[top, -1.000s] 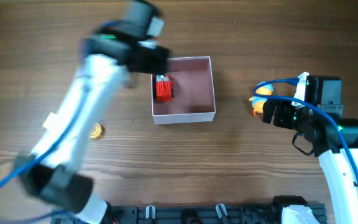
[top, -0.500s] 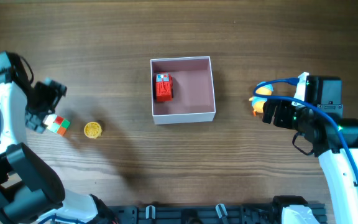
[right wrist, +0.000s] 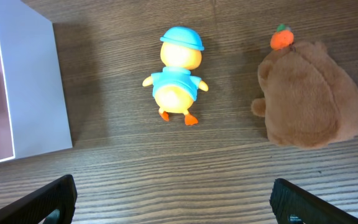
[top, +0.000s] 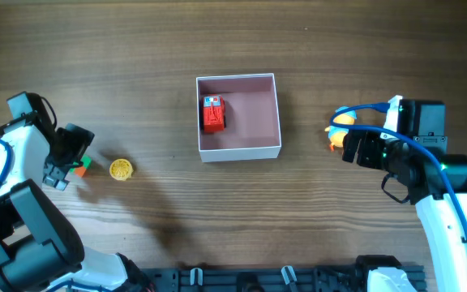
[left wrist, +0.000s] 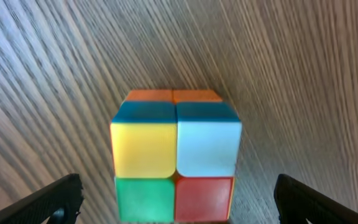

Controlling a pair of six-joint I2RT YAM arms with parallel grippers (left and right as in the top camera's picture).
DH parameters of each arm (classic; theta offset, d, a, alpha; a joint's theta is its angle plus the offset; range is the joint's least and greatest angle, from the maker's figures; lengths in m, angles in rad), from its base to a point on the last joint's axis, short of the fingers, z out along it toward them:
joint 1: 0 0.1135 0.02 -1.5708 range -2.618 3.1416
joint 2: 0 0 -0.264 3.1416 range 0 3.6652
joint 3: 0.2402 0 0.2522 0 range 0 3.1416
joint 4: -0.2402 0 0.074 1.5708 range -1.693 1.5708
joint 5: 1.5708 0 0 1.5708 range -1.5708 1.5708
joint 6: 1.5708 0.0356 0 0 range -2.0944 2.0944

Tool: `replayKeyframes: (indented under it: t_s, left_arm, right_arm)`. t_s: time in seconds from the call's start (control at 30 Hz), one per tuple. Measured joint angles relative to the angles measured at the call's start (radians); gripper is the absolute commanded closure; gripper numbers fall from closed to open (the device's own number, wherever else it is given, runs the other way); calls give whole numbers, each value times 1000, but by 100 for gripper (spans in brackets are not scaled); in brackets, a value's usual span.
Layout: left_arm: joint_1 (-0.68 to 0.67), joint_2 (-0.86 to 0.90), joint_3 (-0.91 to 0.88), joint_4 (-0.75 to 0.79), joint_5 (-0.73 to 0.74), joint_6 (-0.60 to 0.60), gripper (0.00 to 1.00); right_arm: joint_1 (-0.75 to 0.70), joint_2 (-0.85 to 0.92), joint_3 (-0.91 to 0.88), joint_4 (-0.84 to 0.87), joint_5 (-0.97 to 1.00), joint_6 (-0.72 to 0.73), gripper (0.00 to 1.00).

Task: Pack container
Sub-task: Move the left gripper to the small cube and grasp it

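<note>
**Overhead and wrist views.** The container (top: 241, 152) is sitting at the middle of the table (top: 298, 235). 1 red toy car (top: 213, 114) is lying against its left wall, and the pink floor to the car's right is showing bare.

The left gripper (top: 68, 155) is hovering near the table's left edge with its jaws spread wide. They are flanking a 2-by-2 colour cube (left wrist: 174, 155) and touching neither side, with wood grain showing in both gaps. A yellow disc (top: 121, 169) is lying just right of the cube, well apart from the container.

The right gripper (right wrist: 173, 198) is hanging with its jaws spread, right of the container's outer wall (right wrist: 33, 93). Ahead of it a blue-capped duck toy (right wrist: 179, 81) and a brown plush (right wrist: 309, 93) are lying apart. Bare wood is separating the duck from the wall.
</note>
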Motion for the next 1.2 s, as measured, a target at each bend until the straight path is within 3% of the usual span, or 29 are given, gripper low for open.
replayKeyframes:
  t_s: [0.1,0.57,0.73,0.87,1.13,1.2]
  left_arm:
    - [0,0,-1,21,-16,1,12]
    - [0,56,-2,66,-27,16,10]
    - [0,57,-2,70,-28,23,23]
    - [0,57,-2,70,-30,25,39]
    - [0,57,-2,70,-33,27,53]
    - [0,57,-2,70,-34,27,61]
  right_arm:
    - [0,0,0,-6,0,0,0]
    - [0,0,0,-7,0,0,0]
    - [0,0,0,-7,0,0,0]
    - [0,0,0,-8,0,0,0]
    - [0,0,0,-7,0,0,0]
    - [0,0,0,-7,0,0,0]
